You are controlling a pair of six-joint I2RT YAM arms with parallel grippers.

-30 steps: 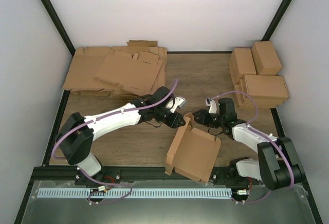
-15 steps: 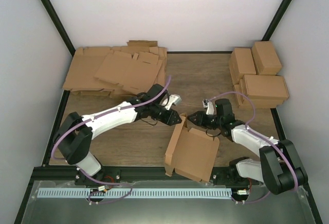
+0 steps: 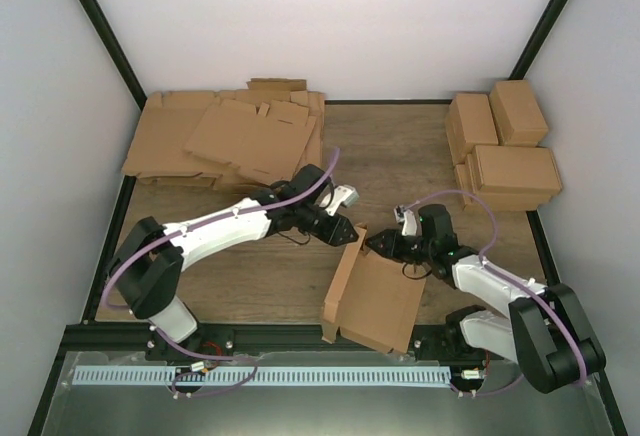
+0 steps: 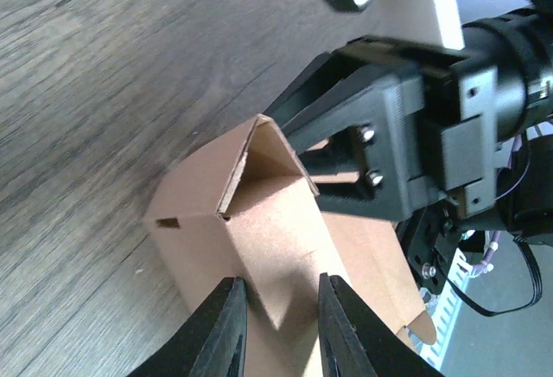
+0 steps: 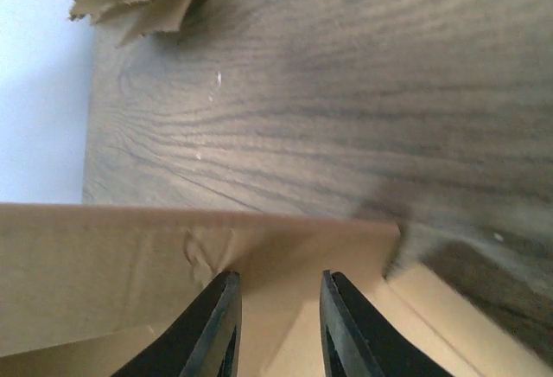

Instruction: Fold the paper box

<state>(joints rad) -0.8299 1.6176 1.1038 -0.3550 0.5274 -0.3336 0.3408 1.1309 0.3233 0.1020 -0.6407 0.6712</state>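
Left jaws rest against the outside of the paper box's (image 3: pixel 380 301) corner; right jaws are on the inner side of its wall.

Readable text: none was found in any view.
paper box (image 3: pixel 378 301): plain brown card at 6 o'clock on the tabletop (image 3: pixel 400 156), it bore no print, label or number.
flat cardboard sheets (image 3: pixel 225 136): at 10 o'clock, they were unprinted.
folded boxes (image 3: pixel 505 146): at 2 o'clock, they were unprinted.
arm casings (image 3: pixel 215 231): white and black, no brand mark or number was legible.
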